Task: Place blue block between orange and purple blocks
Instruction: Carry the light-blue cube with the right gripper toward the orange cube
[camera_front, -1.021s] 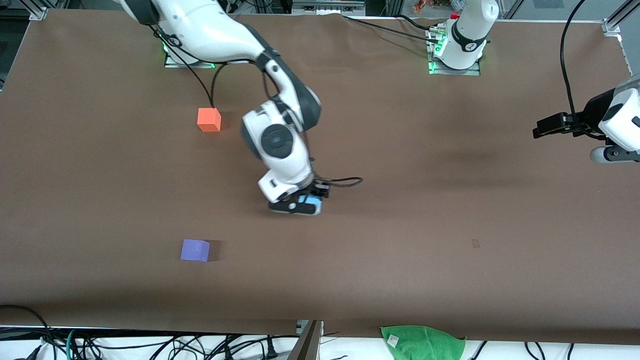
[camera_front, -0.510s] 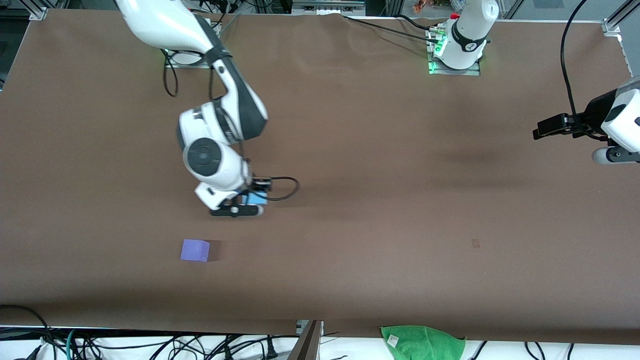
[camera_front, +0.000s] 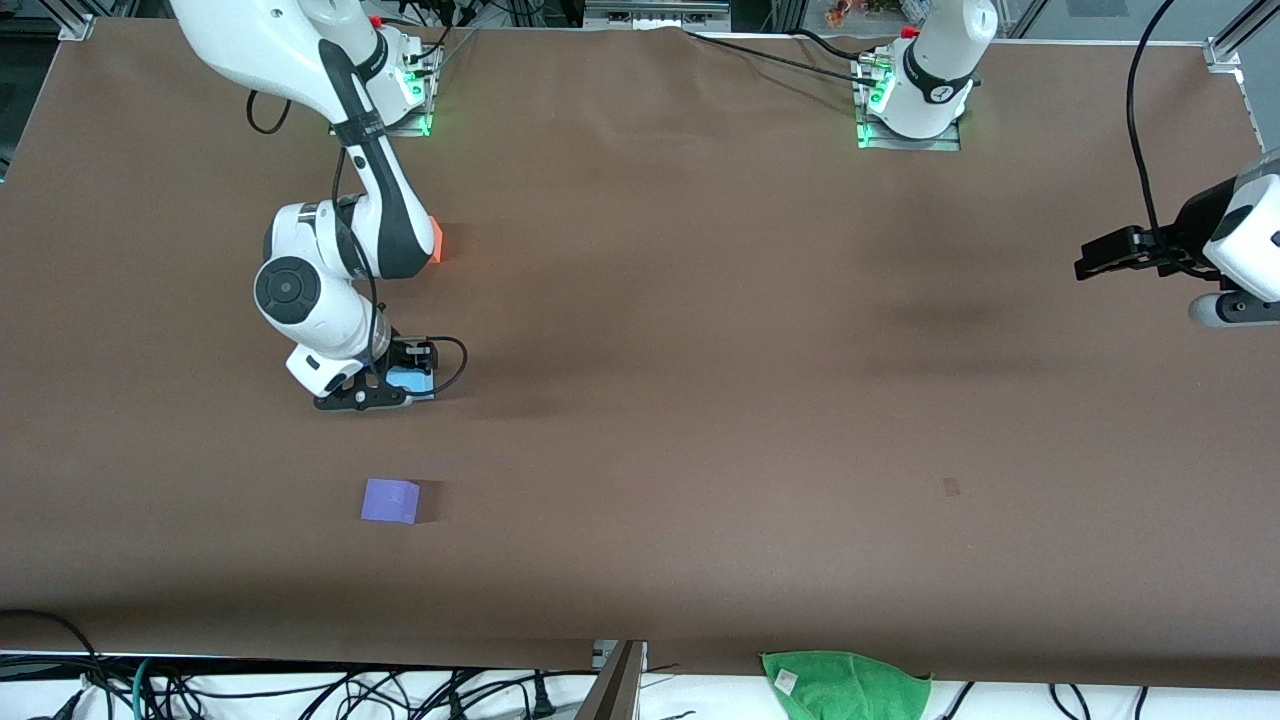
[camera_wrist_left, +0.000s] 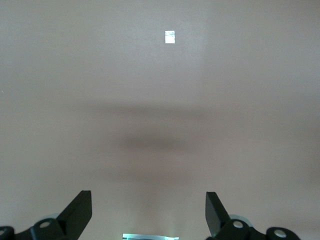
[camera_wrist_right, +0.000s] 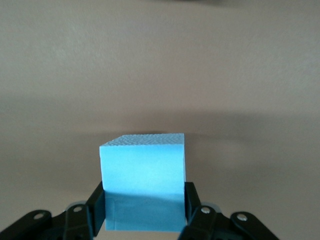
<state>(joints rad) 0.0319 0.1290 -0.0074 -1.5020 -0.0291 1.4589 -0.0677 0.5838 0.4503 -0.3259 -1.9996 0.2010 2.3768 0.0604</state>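
Note:
My right gripper (camera_front: 395, 390) is shut on the light sky-blue block (camera_front: 410, 381). It holds the block over the table between the orange block and the purple block. In the right wrist view the blue block (camera_wrist_right: 143, 177) sits clamped between both fingers (camera_wrist_right: 96, 205). The orange block (camera_front: 436, 241) is mostly hidden by the right arm; only one edge shows. The purple block (camera_front: 390, 501) lies nearer the front camera. My left gripper (camera_front: 1100, 255) waits open and empty at the left arm's end of the table; it also shows in the left wrist view (camera_wrist_left: 148, 212).
A green cloth (camera_front: 845, 685) lies at the table's front edge. A small pale mark (camera_front: 951, 487) is on the brown table (camera_front: 750, 400). Cables hang below the front edge.
My right gripper has carried the blue block across the table toward the right arm's end, from mid-table to between the orange and purple blocks. The right arm now hides most of the orange block.

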